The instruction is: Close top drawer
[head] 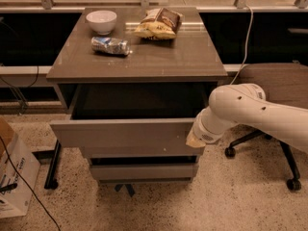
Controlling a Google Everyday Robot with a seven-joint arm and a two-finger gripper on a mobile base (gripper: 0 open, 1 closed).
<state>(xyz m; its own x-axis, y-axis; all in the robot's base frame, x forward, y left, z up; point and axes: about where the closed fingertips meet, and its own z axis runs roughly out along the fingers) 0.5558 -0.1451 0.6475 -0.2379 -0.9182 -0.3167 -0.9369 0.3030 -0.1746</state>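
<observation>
The top drawer (125, 136) of the grey-brown cabinet stands partly pulled out, its plain flat front toward me and its dark inside showing above the panel. My white arm reaches in from the right. Its end, where the gripper (195, 139) is, rests against the right end of the drawer front. The fingers are visible just below and left of the wrist.
On the cabinet top (178, 57) lie a white bowl (101, 21), a crushed can (110, 45) and a chip bag (159, 23). A narrower lower drawer front (143, 171) sits below. An office chair (279, 105) stands at the right, a cardboard box (14, 177) and cables at the left.
</observation>
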